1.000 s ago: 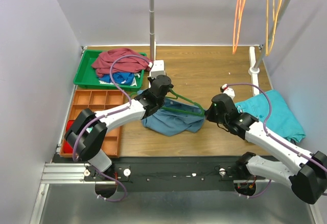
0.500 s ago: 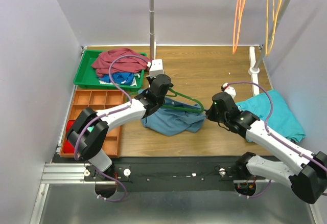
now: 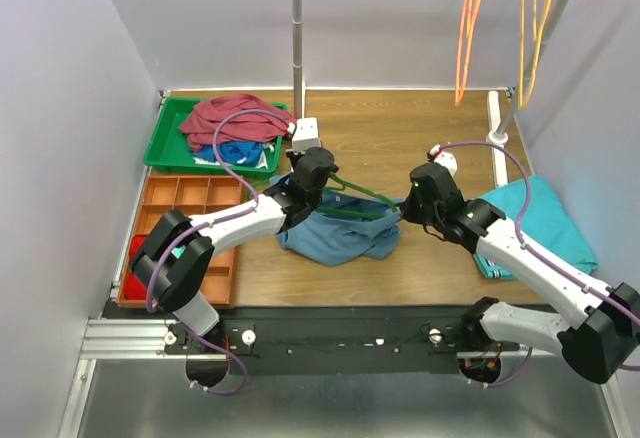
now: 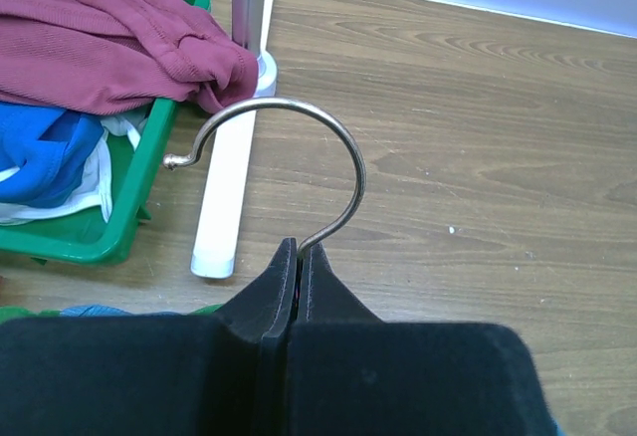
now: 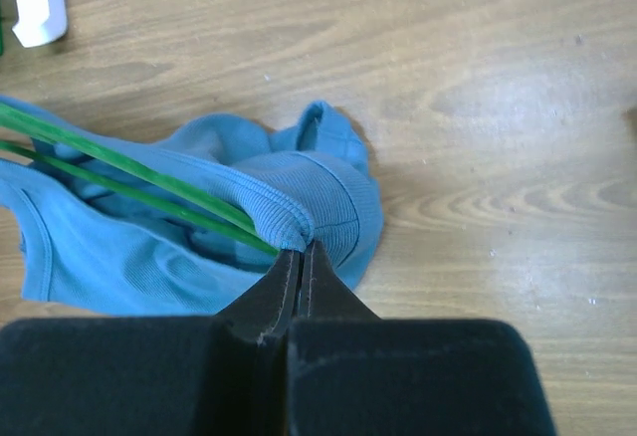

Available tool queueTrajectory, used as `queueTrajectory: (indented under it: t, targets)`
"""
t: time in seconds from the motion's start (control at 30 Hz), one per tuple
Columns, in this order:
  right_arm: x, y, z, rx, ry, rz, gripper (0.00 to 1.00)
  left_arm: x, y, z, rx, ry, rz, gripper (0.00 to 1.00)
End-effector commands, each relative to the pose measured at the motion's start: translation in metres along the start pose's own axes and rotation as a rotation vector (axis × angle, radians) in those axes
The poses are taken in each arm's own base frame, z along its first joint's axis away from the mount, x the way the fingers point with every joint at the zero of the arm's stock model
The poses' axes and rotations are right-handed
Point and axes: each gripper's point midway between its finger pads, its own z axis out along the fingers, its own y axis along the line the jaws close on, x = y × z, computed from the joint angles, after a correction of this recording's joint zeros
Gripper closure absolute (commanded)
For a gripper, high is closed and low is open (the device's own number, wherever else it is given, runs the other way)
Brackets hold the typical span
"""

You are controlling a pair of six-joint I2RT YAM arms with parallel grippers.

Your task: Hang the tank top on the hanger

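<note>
The tank top lies bunched on the worktop near its middle, with the hanger running across its upper edge from 10 o'clock to 3 o'clock. The left hand sits at the heap's 11 o'clock side, its fingers pressed together on the foot of the hanger's metal hook. The hook curls up and over toward the green tray.

The right hand is at the heap's 3 o'clock edge, fingers pressed together, pinching a ribbed fold of the top just where it wraps the hanger's tip. From that wrist, the two green bars run out of the fold toward 10 o'clock, over the rest of the top.

The tray at 10 o'clock holds a maroon garment over blue cloth. A teal cloth lies at 3 o'clock, beneath the right arm. An orange hanger and a yellow hanger hang at 1 o'clock.
</note>
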Motion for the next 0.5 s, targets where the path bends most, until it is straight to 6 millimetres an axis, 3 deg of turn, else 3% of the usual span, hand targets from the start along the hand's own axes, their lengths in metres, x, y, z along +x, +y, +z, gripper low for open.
queueTrajectory:
  t: [0.0, 0.47]
  targets:
    - [-0.026, 0.018, -0.007, -0.022, -0.019, -0.043, 0.99, -0.002, 0.011, 0.005, -0.062, -0.037, -0.021, 1.0]
    - [-0.04, 0.069, 0.003, -0.156, 0.052, -0.074, 0.99, -0.004, 0.007, 0.0, -0.101, -0.073, -0.01, 1.0]
